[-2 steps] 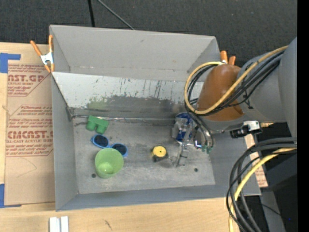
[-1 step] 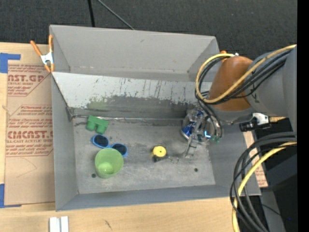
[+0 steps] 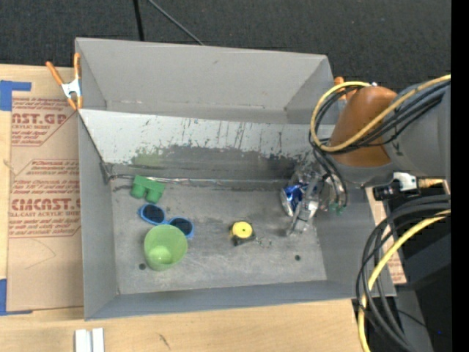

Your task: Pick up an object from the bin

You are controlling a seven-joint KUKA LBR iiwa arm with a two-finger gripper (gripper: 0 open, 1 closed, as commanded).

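The grey bin (image 3: 205, 72) holds a green block (image 3: 146, 189) at 10 o'clock, blue sunglasses (image 3: 165, 221) touching a green cup (image 3: 165, 246) at 8 o'clock, and a small yellow round thing (image 3: 242, 231) near the middle. The pincer (image 3: 302, 215) is low at 3 o'clock, a small blue thing (image 3: 292, 195) against it; whether it is open, closed or gripping that cannot be told.

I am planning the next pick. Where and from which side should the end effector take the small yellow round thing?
Grip the yellow round thing across its round body, coming from straight above, I would judge: it lies alone on the bin floor, with free space on every side.
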